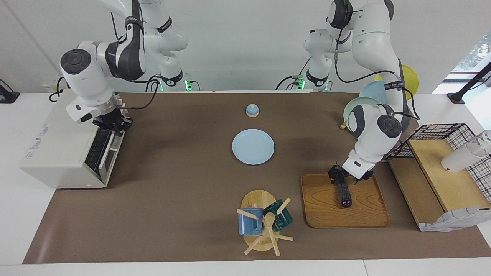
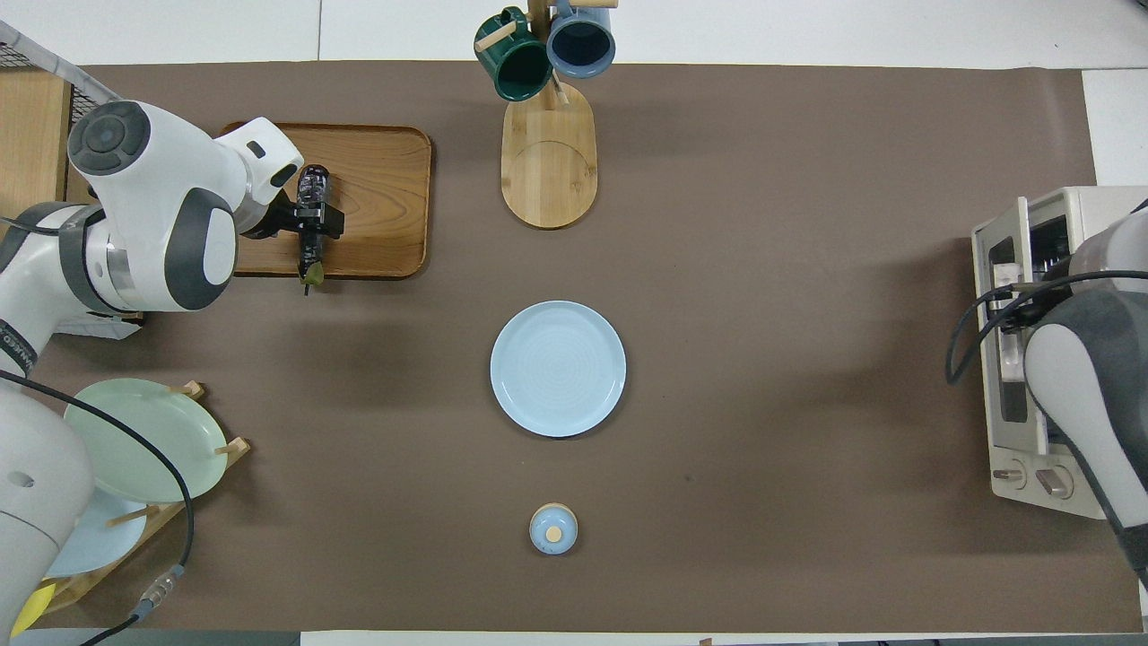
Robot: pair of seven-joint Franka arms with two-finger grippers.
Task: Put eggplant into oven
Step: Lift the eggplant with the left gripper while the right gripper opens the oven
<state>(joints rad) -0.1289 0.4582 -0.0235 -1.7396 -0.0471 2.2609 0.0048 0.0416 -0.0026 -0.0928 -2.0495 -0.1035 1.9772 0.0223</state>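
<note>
The eggplant point(image 1: 346, 197) point(image 2: 312, 184) lies on a wooden tray point(image 1: 364, 214) point(image 2: 386, 197) toward the left arm's end of the table, its green stem tip poking over the tray's edge nearer the robots. My left gripper point(image 1: 339, 180) point(image 2: 309, 220) is down on it, one finger on each side of its middle, still wide open and just starting to close. The off-white oven point(image 1: 57, 149) point(image 2: 1103, 206) stands at the right arm's end, and its door looks tilted partly open. My right gripper point(image 1: 112, 125) is at the door's top edge; in the overhead view the arm hides it.
A light blue plate point(image 1: 253, 146) point(image 2: 558, 368) lies mid-table, and a small blue lidded pot point(image 1: 252, 110) sits nearer the robots. A mug tree point(image 1: 264, 222) holds two mugs. A black wire rack with wooden shelves point(image 1: 441, 168) stands beside the tray. A plate rack point(image 2: 134, 440) is near the left arm's base.
</note>
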